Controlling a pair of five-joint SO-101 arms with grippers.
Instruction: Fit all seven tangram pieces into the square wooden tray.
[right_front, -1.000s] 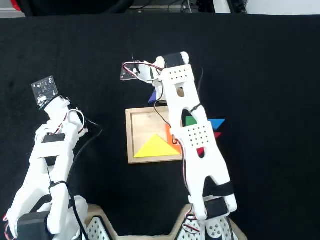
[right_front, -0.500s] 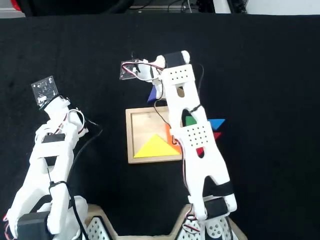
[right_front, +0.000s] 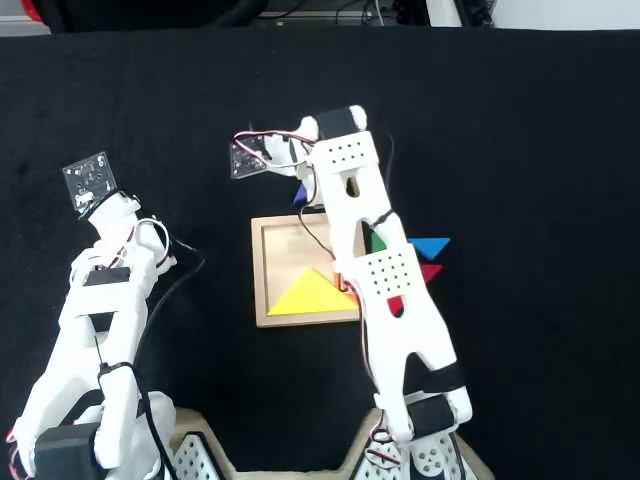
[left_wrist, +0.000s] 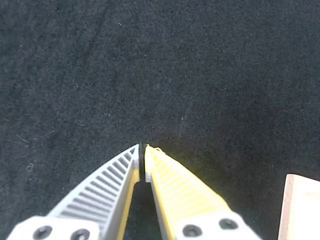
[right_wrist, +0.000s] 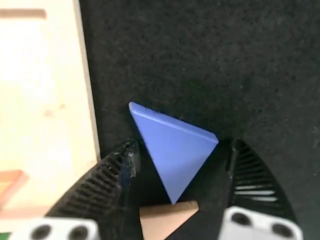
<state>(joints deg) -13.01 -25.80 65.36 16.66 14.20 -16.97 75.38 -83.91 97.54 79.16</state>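
Black cloth (right_front: 520, 120); wooden tray (right_front: 262, 270) holds yellow triangle (right_front: 310, 295).

Cloth (right_front: 520, 120): plain black.
Tray (right_front: 268, 280): pale wood, faint grain.
Pieces: yellow triangle (right_front: 310, 295), blue triangle (right_wrist: 172, 145), sky-blue piece (right_front: 433, 246), red piece (right_front: 432, 270), green piece (right_front: 379, 241).
Arms (right_front: 90, 330): 2, both white; 1 has dotted hole panels.
Left fingers (left_wrist: 175, 180): 1 yellow, 1 grey, both ribbed.
Right fingers (right_wrist: 252, 175): black, ribbed.
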